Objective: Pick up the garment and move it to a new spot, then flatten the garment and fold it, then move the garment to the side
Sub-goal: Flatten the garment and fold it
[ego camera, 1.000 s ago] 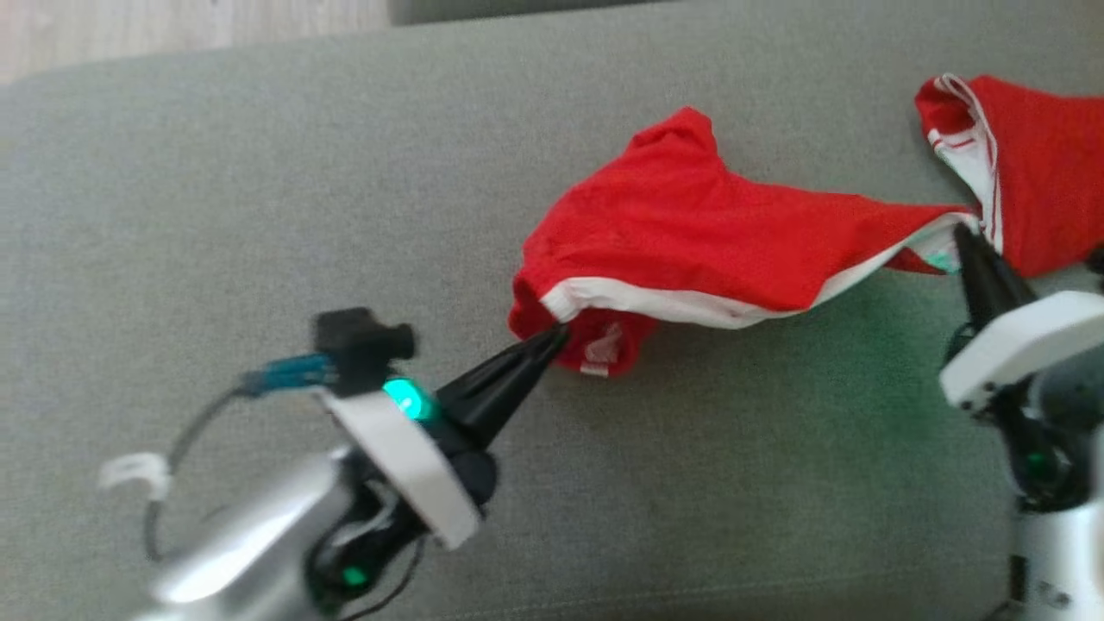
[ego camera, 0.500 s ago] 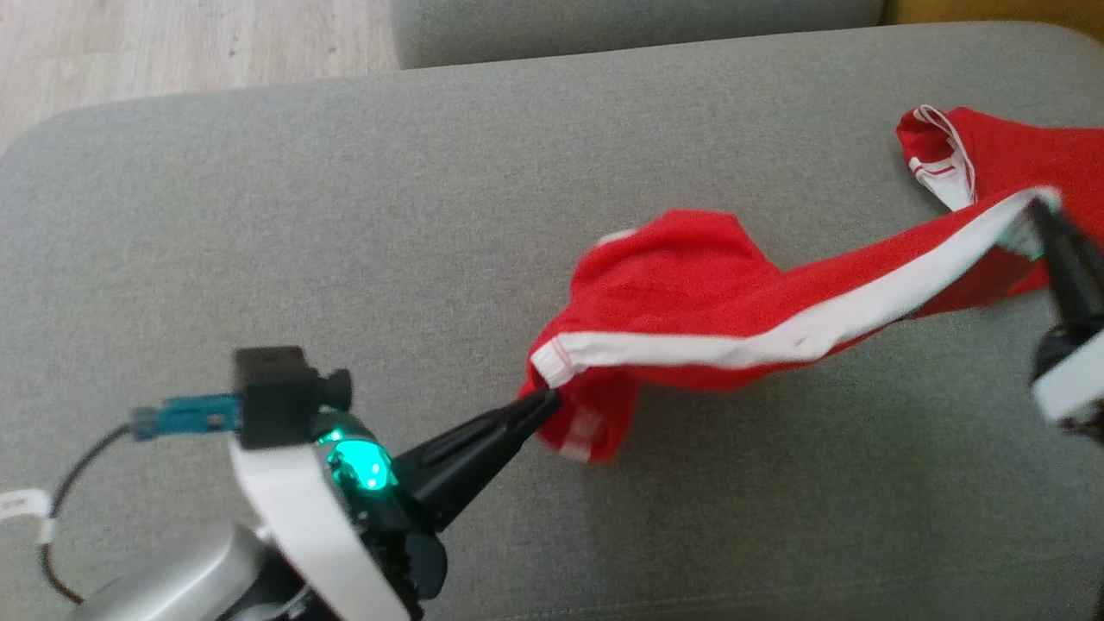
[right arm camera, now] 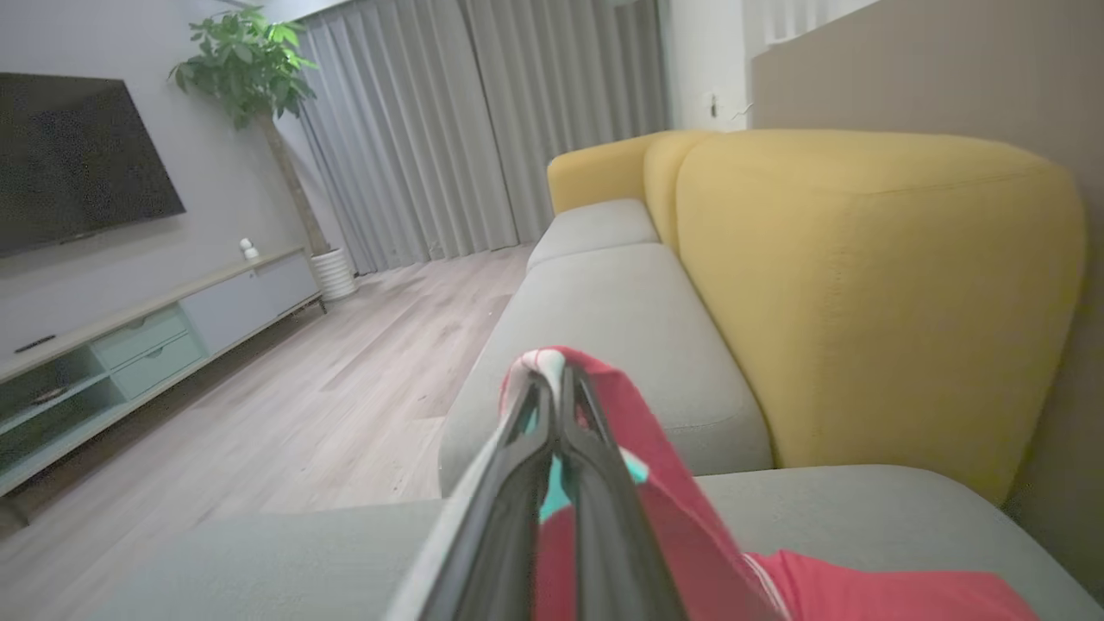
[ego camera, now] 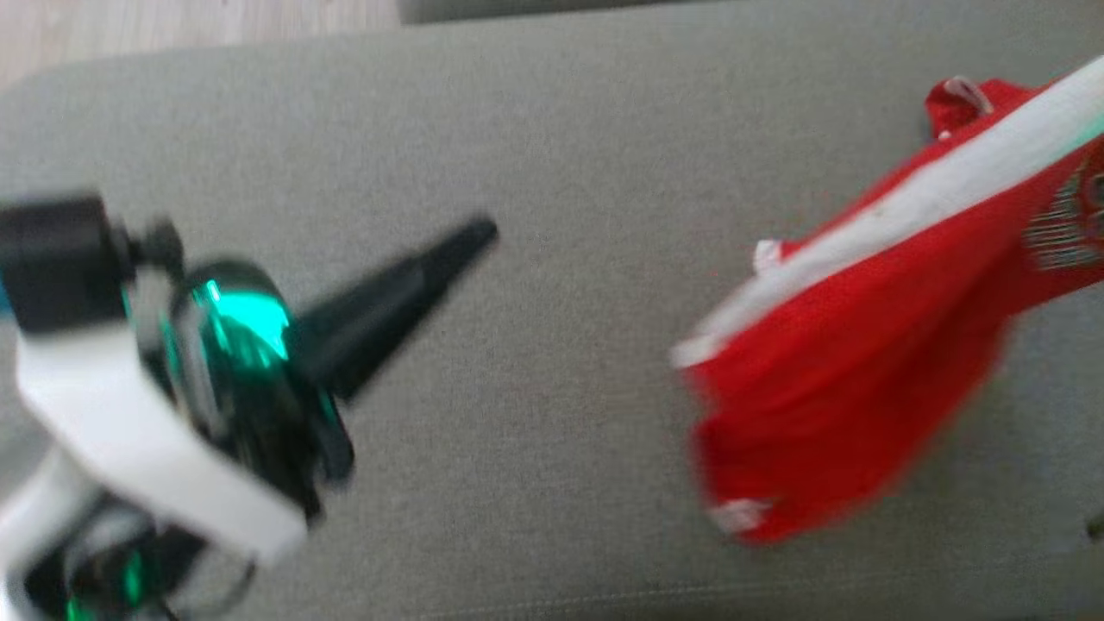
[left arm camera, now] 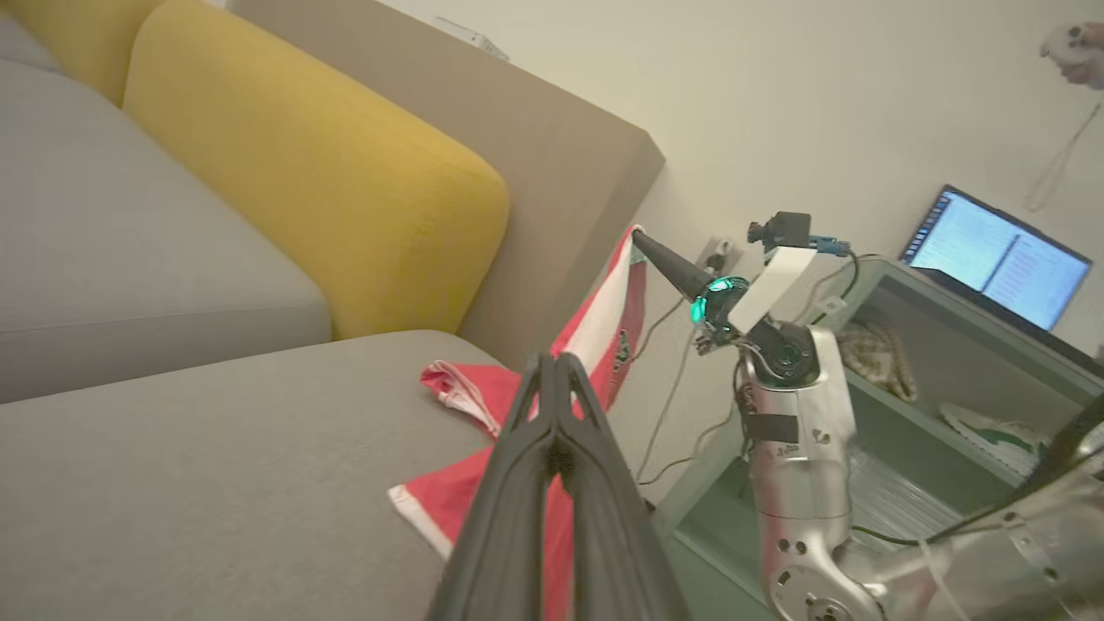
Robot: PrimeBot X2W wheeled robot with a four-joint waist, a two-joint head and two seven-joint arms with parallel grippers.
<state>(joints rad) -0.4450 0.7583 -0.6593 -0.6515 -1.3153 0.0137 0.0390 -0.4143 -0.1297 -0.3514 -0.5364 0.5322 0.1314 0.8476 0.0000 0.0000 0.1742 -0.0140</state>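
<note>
Our left claw (ego camera: pixel 473 236) is nearest us, over the near left part of the grey seat cushion (ego camera: pixel 552 483). Its two fingers are pressed together on nothing, and it is well apart from the cloth. Farther along that cushion, toward its right end, the red garment (ego camera: pixel 828 388) hangs slantwise from its white band (ego camera: pixel 906 203), the lower edge drooping toward the cushion. The head view is blurred, so we cannot tell whether the cloth touches there. Above the cushion's right end, our right claw (right arm camera: pixel 550 379) is clamped on the end of the band and bears the whole piece alone. Beyond, a bunched red fold (left arm camera: pixel 457 388) with white trim lies on the cushion, below the yellow back cushion (left arm camera: pixel 328 190). We cannot tell whether it belongs to the same piece.

We judge the carry to a new spot on the cushion to be in hand, with flattening not yet begun. One pinch makes the cloth swing and twist, so we should move the right claw slowly and low over the cushion and hold its clamp firm. Then we should open the left claw and bring it to the band's free low end. We should pinch only the white edge, not a doubled layer. With both ends held, we should draw the band taut above the cushion's middle and lay the cloth down from its lower edge first.
</note>
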